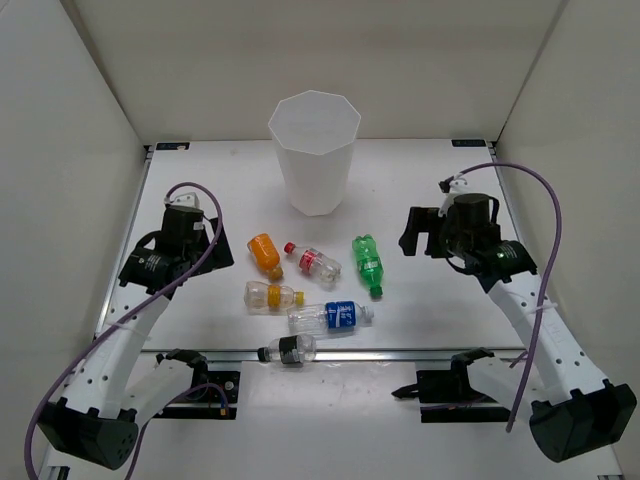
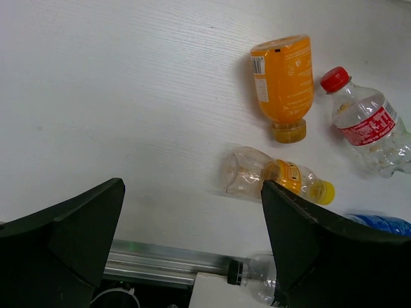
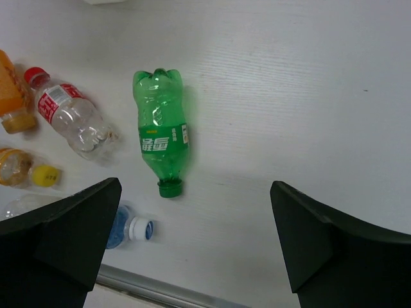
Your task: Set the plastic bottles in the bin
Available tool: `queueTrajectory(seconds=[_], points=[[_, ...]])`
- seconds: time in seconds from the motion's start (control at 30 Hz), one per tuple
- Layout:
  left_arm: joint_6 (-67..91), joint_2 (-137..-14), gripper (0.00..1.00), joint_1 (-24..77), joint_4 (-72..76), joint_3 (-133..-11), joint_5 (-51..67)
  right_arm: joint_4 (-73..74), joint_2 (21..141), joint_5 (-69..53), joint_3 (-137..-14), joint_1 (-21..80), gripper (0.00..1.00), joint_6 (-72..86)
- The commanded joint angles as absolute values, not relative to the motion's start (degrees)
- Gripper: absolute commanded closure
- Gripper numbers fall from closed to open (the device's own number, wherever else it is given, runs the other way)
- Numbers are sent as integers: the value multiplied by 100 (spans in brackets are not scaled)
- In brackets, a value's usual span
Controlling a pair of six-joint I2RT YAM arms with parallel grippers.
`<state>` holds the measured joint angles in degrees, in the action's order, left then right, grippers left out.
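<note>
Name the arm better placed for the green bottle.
Right. The green bottle lies at the cluster's right edge, nearest the right gripper, whose open fingers frame it in its wrist view. The left gripper sits beyond the orange bottle.

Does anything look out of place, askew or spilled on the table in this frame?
One thing: the clear bottle with the black band lies on the metal rail at the near edge, not on the white tabletop. The bin stands upright, and nothing looks spilled.

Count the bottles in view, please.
6: orange bottle, red-label bottle and green bottle in a row; yellow-cap bottle and blue-label bottle nearer; black-band bottle at the near edge. The bin could hide more.
</note>
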<state>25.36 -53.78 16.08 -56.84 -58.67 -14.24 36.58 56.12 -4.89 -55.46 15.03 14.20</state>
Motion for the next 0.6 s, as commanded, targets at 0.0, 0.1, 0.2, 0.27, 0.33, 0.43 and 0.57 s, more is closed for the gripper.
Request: queueTrajectory(seconds=[0.0,0.1,0.2,0.27,0.33,0.43,0.57], points=[[2584,-5186,2,1643,-5809,-5959,-1319,3920,5677,-108,-5748,1897,1,1354],[2672,-5010,1,1617,-5853,-5775,-1283,3718,5774,164,-5739,2653,1,1020],[2803,-4809,1,1687,-5897,-5529,-1205,3726,6326,579,-5853,3137,0,1099],[2900,-4694,2,1696,-5880,-5371,-1099,3491,6626,712,-5915,3374,0,1177],[2935,-4597,1,1740,-5915,-5247,-1090,3139,6907,660,-5819,3454,0,1317],[3050,-4377,1,1740,-5915,-5002,-1011,2664,7232,772,-5660,3542,1,1494],[3050,-4272,2,1723,-5941,-4852,-932,2338,7838,1002,-5651,3692,0,1731]])
